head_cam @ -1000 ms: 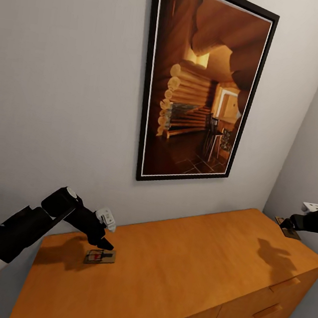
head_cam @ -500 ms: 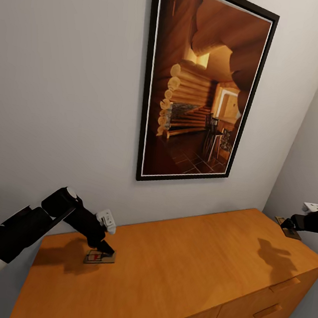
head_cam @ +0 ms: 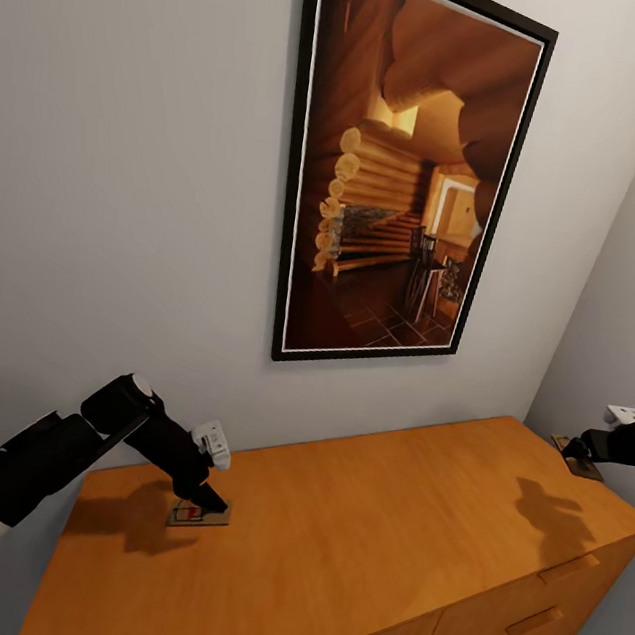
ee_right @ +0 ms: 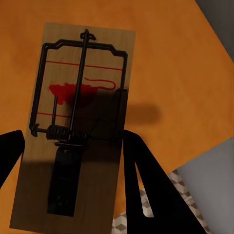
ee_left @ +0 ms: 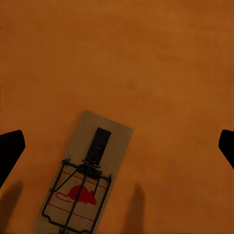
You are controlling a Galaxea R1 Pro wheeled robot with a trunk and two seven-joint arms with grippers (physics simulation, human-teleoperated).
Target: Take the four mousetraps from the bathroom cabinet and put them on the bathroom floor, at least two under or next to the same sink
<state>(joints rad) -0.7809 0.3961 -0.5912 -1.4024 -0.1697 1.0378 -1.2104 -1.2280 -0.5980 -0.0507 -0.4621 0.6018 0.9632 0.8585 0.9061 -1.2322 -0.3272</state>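
Now we stand before the cabinet (head_cam: 359, 525), and its orange-brown top carries what we can see of the task. Near the back left corner of the top, one mousetrap (head_cam: 197, 515) lies flat, close to the wall. Our left gripper (head_cam: 207, 496) is lowered right over it; in the left wrist view the same mousetrap (ee_left: 85, 173) lies between the two dark fingertips (ee_left: 10, 151), which stand wide apart and do not touch the board, so these jaws are open. At the right end of the top, beyond the back right corner, our right gripper (head_cam: 575, 450) holds a second mousetrap (head_cam: 580, 461). In the right wrist view this second mousetrap (ee_right: 73, 131) sits between the fingers (ee_right: 146, 180), which seem to press its edges, so we judge the jaws closed on it. A framed picture (head_cam: 404, 168) hangs on the wall above the cabinet.
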